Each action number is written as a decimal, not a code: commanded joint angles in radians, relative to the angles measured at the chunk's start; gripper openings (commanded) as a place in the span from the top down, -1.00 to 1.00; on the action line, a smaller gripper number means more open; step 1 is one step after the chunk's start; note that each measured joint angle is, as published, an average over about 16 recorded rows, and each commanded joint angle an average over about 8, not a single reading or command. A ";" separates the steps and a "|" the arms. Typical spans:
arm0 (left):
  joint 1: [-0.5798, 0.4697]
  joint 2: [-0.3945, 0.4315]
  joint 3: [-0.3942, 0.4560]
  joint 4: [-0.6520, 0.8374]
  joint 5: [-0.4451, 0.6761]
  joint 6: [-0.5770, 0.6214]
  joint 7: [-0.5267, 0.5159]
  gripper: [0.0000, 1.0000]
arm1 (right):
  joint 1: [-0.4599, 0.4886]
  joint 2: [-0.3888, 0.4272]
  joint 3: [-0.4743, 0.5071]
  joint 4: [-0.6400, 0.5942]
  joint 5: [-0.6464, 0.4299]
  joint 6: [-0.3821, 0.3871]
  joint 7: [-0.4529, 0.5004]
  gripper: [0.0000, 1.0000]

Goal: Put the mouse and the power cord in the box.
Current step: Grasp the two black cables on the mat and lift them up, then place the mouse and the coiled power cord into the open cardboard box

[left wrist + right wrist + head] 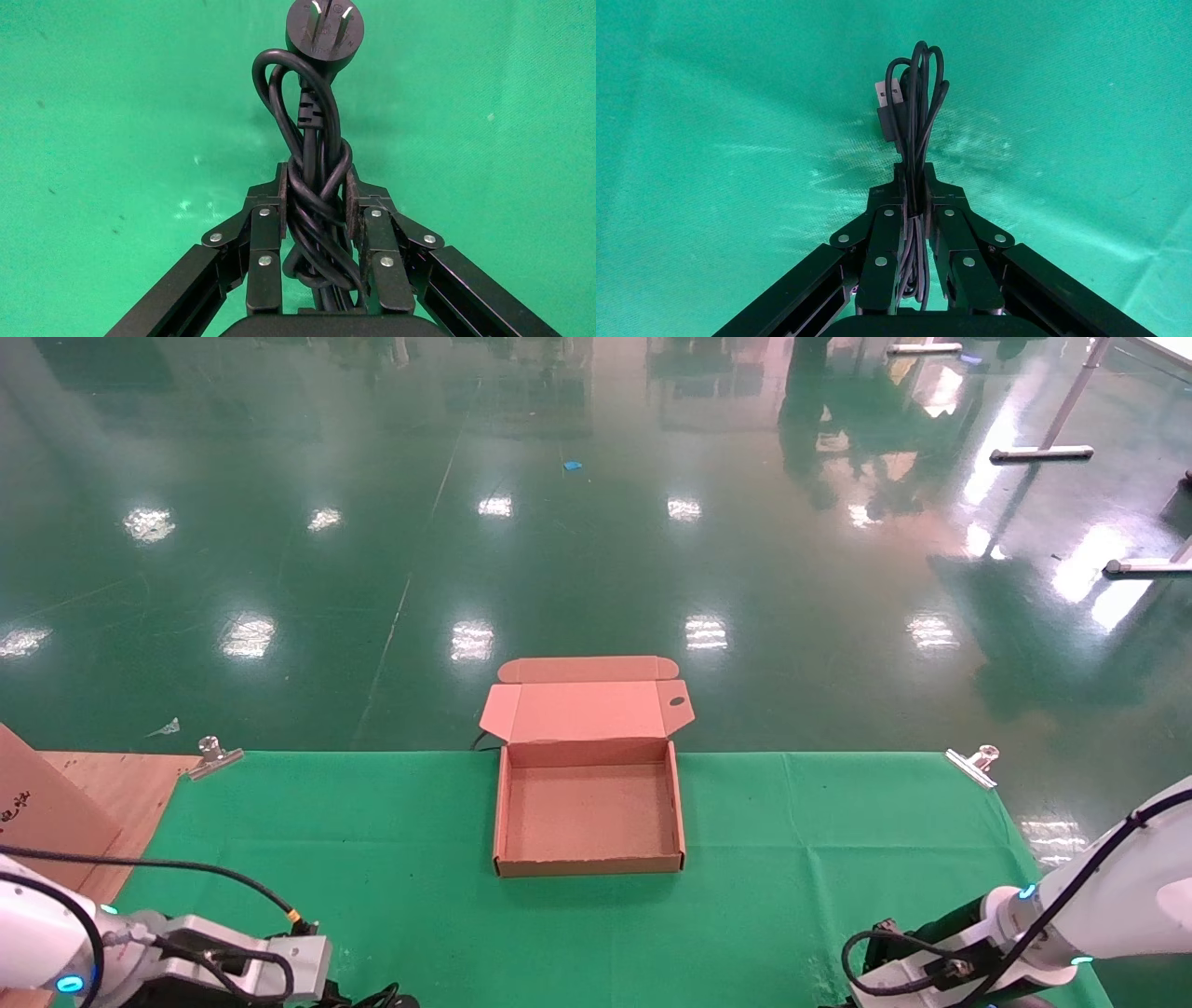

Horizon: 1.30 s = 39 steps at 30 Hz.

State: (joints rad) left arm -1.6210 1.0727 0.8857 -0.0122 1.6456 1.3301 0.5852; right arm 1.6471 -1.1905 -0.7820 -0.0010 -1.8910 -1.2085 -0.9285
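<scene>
The box [589,865] lies open at the middle of the green cloth, its lid [585,710] folded back past the table's far edge, and nothing is inside it. The power cord [309,119], a thick twisted black bundle with its plug [324,31] at the far end, hangs just above the cloth. My left gripper [316,175] is shut on it. My right gripper [912,172] is shut on a bundle of thin black cable [918,105] with a USB plug [886,105]. The mouse's body is hidden. Both arms sit low at the table's near corners.
Metal clips [212,754] [974,763] pin the green cloth [372,859] at the far corners. A brown board [37,812] stands at the left edge. Beyond the table is shiny green floor.
</scene>
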 commanded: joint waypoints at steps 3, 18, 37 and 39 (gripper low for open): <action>-0.033 -0.006 0.002 -0.007 0.002 0.055 0.005 1.00 | 0.024 0.011 0.004 0.002 0.006 -0.035 -0.002 1.00; -0.235 0.059 0.014 -0.043 0.014 0.245 -0.009 1.00 | 0.209 0.030 0.026 0.032 0.037 -0.192 0.010 1.00; -0.468 0.245 0.016 -0.074 0.012 0.161 -0.033 1.00 | 0.443 -0.068 0.046 0.078 0.065 -0.254 0.126 1.00; -0.477 0.256 0.016 -0.076 0.012 0.151 -0.034 1.00 | 0.456 -0.077 0.047 0.079 0.066 -0.258 0.134 1.00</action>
State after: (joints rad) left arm -2.0901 1.3214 0.9025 -0.0899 1.6574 1.4904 0.5517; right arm 2.0972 -1.2619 -0.7356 0.0765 -1.8253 -1.4690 -0.8005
